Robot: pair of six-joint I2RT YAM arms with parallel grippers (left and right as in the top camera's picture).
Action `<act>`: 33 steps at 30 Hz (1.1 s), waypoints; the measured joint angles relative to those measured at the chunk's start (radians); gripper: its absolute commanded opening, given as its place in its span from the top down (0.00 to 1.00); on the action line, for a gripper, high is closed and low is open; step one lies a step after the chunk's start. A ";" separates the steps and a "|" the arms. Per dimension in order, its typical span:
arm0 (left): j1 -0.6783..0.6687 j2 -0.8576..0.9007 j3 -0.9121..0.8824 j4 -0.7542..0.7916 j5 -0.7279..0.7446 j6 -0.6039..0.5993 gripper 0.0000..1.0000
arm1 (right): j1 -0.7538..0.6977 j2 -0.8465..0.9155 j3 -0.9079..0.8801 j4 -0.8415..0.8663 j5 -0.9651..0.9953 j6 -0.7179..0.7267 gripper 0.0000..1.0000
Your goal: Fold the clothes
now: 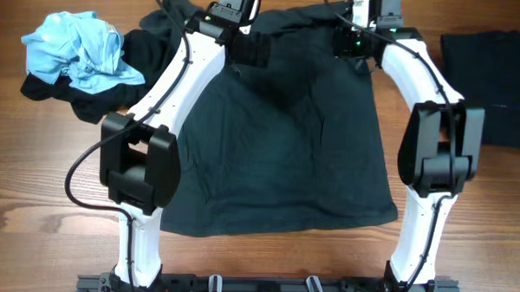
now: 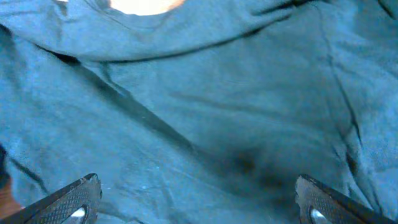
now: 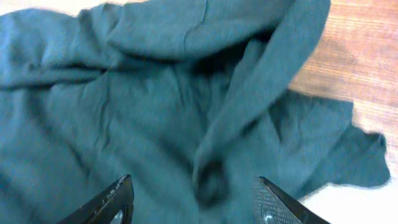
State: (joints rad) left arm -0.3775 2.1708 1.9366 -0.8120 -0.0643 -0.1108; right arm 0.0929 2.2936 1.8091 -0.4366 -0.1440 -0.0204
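**Fold not yet begun: dark teal T-shirt (image 1: pixel 286 147) lies spread mid-desk (image 1: pixel 34 173).**
Left hand (image 2: pixel 196 190) is wide open and empty at the far collar edge. Right hand (image 3: pixel 194 186) is part open over a cloth ridge by the far right sleeve, gripping nothing. Judged next: close the right hand.
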 measured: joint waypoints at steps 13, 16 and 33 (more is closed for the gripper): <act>0.014 -0.004 0.000 -0.003 -0.119 0.000 0.00 | 0.040 0.061 0.002 0.230 0.251 0.099 0.96; 0.018 -0.004 0.000 -0.003 -0.122 0.000 0.00 | 0.038 0.061 0.035 0.218 0.296 0.114 0.96; 0.018 -0.004 0.000 -0.019 -0.124 -0.008 0.00 | -0.232 0.061 0.234 0.285 0.303 0.208 0.00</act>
State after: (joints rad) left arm -0.3599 2.1670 1.9366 -0.8307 -0.1879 -0.1188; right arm -0.1394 2.3547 2.0430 -0.1513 0.1585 0.1871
